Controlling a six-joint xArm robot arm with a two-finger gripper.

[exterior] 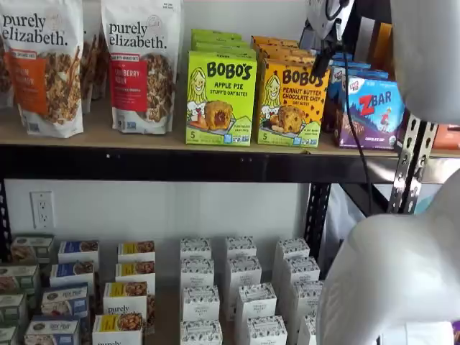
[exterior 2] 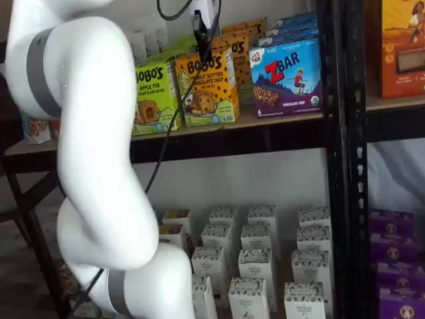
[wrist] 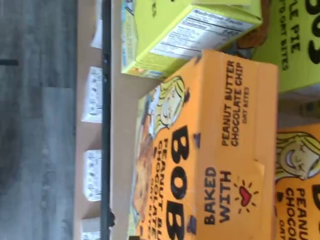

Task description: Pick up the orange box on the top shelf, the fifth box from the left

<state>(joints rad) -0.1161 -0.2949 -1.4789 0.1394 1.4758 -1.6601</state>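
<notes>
The orange box point(exterior: 291, 104) stands upright at the front of the top shelf point(exterior: 108, 136), printed "BOBO'S Peanut Butter Chocolate Chip". It shows in both shelf views point(exterior 2: 206, 90), and its top and front faces show in part of the wrist view point(wrist: 220, 145). More orange boxes stand in a row behind it. My gripper point(exterior: 323, 52) hangs just above the box's top edge, with a cable beside it. In a shelf view the gripper point(exterior 2: 200, 34) shows as dark fingers over the box's top edge, with no plain gap. It holds nothing that I can see.
A lime-green Apple Pie carton point(exterior: 221, 99) stands close on the box's left and a blue-purple ZBar carton point(exterior: 368, 111) on its right. Granola bags point(exterior: 140, 65) stand further left. Small white boxes point(exterior: 241, 287) fill the lower shelf. My white arm point(exterior 2: 93, 166) crosses the foreground.
</notes>
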